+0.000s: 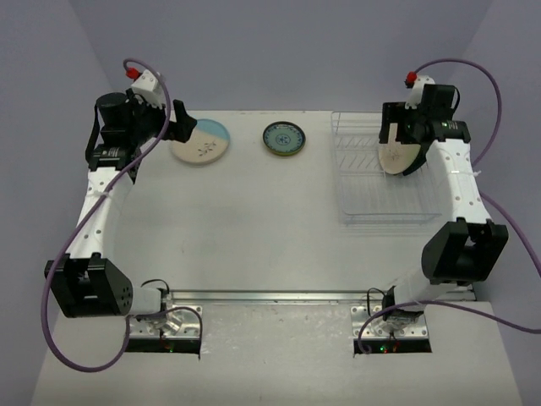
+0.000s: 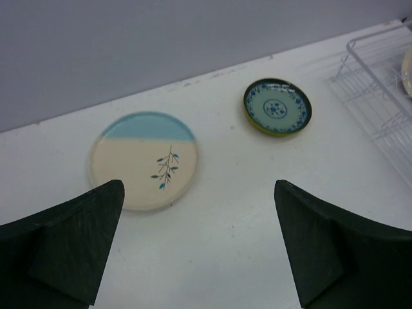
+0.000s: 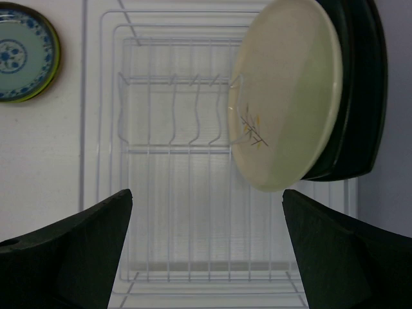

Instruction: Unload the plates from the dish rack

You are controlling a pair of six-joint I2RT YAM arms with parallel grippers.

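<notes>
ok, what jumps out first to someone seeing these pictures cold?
Two plates lie flat at the far side of the table: a cream and light-blue plate at far left by the open left gripper, and a small teal-patterned plate beside it. In the dish rack at right, a cream plate stands on edge in front of a dark-teal plate, with the open right gripper hovering above.

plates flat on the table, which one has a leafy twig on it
The larger cream plate with the light-blue band; the small green-rimmed plate beside it has a blue pattern.
</notes>
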